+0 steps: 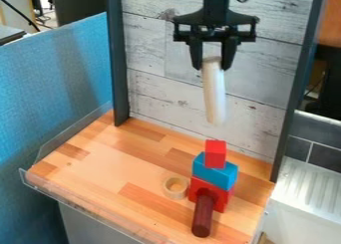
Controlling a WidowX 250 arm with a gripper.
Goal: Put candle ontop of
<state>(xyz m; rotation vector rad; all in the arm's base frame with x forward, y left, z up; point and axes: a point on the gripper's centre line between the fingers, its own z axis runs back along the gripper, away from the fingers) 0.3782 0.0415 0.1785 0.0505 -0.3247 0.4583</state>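
- The black two-finger gripper hangs high before the whitewashed plank backboard, its fingers brought in on a pale candle, parted only by the candle's thickness.
- The candle is gripped at its top end and hangs nearly upright, leaning slightly; that leaves its lower end free to be set down first, which suits a placing from above.
- Under it, well apart from its lower end, stands the red cube, top of the stack. The task sentence names no target, but this cube seems likely; its small top would call for a centred, straight descent and a gentle release.
- The cube rests on a blue block, itself on a red arch block; a sideways nudge could topple all three.
- A dark red cylinder lies with one end at the arch's opening and the other toward the front.
- A pale ring lies left of the stack on the wooden tabletop.
- Limits to movement: backboard behind, dark uprights at both sides, clear rim along the tabletop's edge. The nearer approach seems to be down in front of the backboard.
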